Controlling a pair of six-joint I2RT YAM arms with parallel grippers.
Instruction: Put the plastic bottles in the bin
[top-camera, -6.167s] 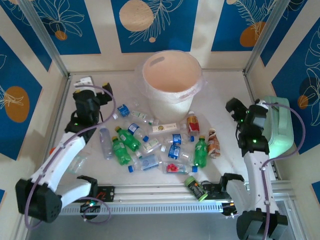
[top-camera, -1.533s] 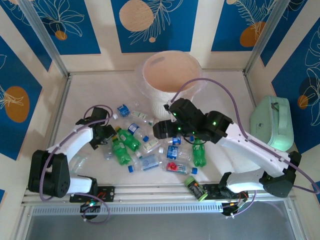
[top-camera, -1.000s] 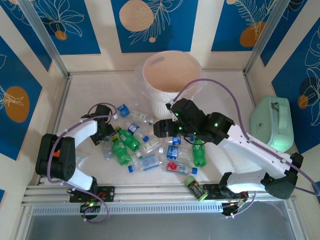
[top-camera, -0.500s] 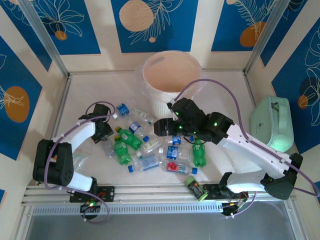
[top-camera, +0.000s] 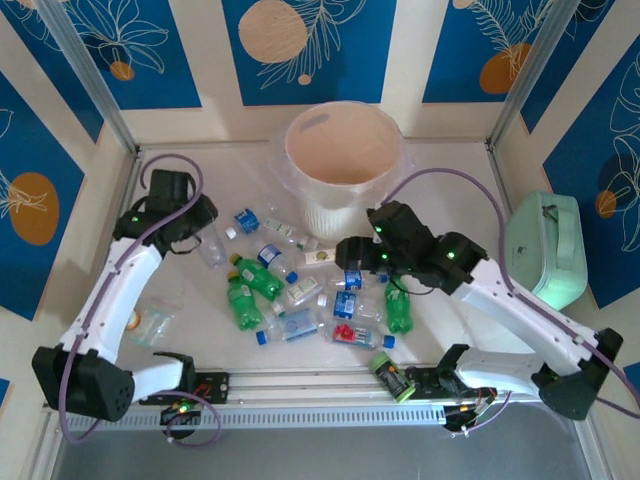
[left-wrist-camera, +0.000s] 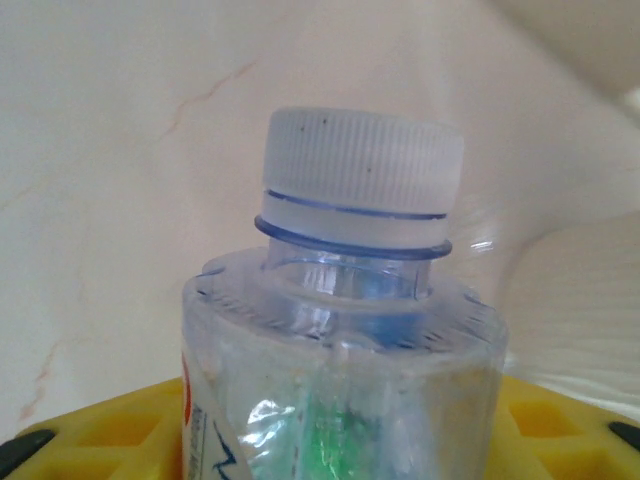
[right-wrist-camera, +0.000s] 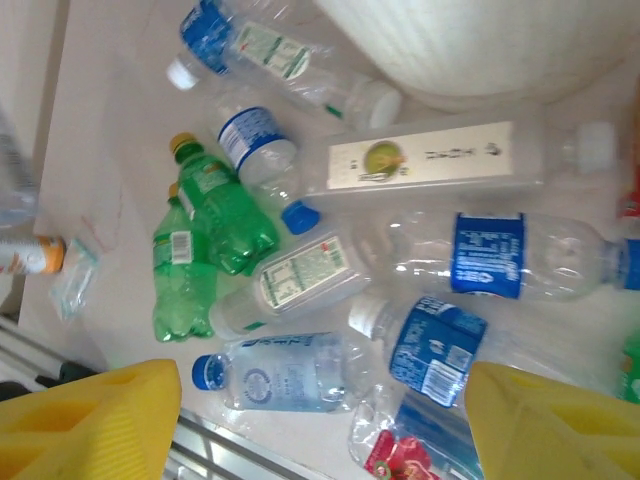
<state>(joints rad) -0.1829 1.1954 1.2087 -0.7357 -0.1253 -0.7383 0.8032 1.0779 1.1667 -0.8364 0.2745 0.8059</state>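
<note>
**Item 1: left gripper (top-camera: 204, 232).**
- Handling note: the step in hand looks like the carry to the bin.
  - The thin wall is likely to buckle or slip, so the grip should be firm but not crushing.
  - The load should be raised above the rim before it crosses.
  - The release should come over the open mouth, not over the loose bag liner at the edge.
- State: jaws clamped on one clear bottle (left-wrist-camera: 345, 340).
  - The bottle is held lying over between the yellow pads (left-wrist-camera: 95, 435).
  - Its white ribbed cap (left-wrist-camera: 362, 170) is towards the back and clear of the pads.
  - The grip sits on the body, below the shoulder.
- Outward: the bin (top-camera: 340, 205) lies beyond and to the right of this gripper, well apart from it.

**Item 2: right gripper (right-wrist-camera: 320, 420).**
- State: jaws apart with nothing between them, poised over the pile.
- Directly beneath: a blue-labelled bottle (right-wrist-camera: 435, 350) and a clear bottle with a blue cap (right-wrist-camera: 285, 372).
- Just beyond: a second blue-labelled bottle (right-wrist-camera: 490, 255) and a white-labelled bottle (right-wrist-camera: 300, 280).
- To its left: two green bottles (right-wrist-camera: 200, 240), lying side by side and touching.
- Farther out:
  - A flat clear bottle with a cream label (right-wrist-camera: 430, 155) lies close against the foot of the bin.
  - The bin's ribbed wall stands just past it.
- Off to the right, well apart: a mint-green case (top-camera: 545, 250), not part of the job.
</note>
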